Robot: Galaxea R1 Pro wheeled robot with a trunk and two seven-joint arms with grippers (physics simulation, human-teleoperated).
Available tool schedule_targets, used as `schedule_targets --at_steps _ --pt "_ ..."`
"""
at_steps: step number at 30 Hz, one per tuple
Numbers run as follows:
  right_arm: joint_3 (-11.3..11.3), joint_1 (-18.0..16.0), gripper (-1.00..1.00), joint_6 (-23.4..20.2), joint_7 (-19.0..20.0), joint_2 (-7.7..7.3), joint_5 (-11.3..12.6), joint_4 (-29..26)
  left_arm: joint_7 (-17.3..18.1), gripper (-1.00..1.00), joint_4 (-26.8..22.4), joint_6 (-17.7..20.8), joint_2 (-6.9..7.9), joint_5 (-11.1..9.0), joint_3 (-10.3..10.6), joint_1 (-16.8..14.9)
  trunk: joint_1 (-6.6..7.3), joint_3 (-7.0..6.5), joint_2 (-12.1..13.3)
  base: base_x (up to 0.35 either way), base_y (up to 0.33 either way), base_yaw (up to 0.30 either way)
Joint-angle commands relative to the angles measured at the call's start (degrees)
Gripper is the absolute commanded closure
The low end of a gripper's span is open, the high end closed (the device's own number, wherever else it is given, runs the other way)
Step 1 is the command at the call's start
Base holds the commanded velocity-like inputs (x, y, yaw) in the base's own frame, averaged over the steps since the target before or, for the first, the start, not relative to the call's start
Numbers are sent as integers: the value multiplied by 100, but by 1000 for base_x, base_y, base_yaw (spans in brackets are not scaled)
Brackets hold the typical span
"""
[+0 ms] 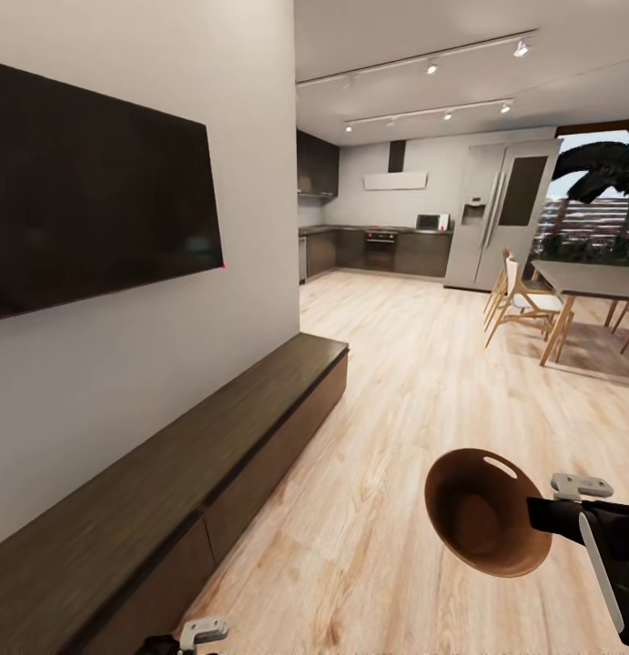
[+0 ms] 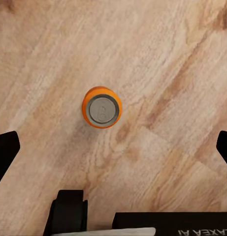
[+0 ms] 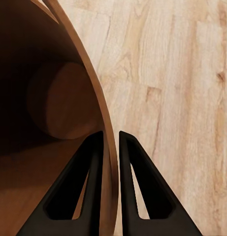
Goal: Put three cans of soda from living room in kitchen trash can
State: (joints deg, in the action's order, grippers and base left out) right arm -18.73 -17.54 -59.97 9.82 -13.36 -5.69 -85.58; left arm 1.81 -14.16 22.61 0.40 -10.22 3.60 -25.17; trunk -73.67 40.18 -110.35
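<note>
One orange can of soda (image 2: pixel 102 107) with a silver-grey top stands upright on the wood floor, seen from straight above in the left wrist view. My left gripper (image 2: pixel 113 150) hangs over it, open, its dark fingertips (image 2: pixel 5 152) far apart at the picture's edges. The copper-brown tash can (image 1: pixel 482 523) is tipped with its mouth toward the head camera and hangs low on the right, above the floor. My right gripper (image 3: pixel 109 147) is shut on its thin wall (image 3: pixel 101 98), one finger inside and one outside. The bin's inside (image 3: pixel 39 98) looks bare.
A black TV (image 1: pixel 86 191) hangs on the wall at left, with a long dark bench (image 1: pixel 214 437) below it. Open wood floor (image 1: pixel 414 364) leads to the kitchen (image 1: pixel 378 246) and the silver fridge (image 1: pixel 501 214). A dining table (image 1: pixel 592 277) with chairs (image 1: pixel 519 300) stands at right.
</note>
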Motion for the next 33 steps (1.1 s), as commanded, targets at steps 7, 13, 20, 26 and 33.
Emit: schedule_targets --at_steps 7,13,20,26,33 --pt "1 -3 100 -3 19 0 60 -4 24 -100 1 32 36 -18 -7 -1 0 64 -1 0 0 0" --pt "-3 -3 100 -3 19 -1 59 -4 27 -100 1 -8 37 -25 -4 2 0 119 -1 0 0 0" --pt "5 -3 100 -3 19 -2 59 -4 28 -100 1 -25 37 -30 0 3 0 184 -1 0 0 0" --pt "15 -3 100 -3 21 1 59 -3 29 -100 -4 -34 39 -28 0 3 0 239 -1 0 0 0" --pt "14 -3 100 -3 20 0 59 -3 30 -100 -29 -109 37 -25 0 3 0 304 -1 0 0 0"
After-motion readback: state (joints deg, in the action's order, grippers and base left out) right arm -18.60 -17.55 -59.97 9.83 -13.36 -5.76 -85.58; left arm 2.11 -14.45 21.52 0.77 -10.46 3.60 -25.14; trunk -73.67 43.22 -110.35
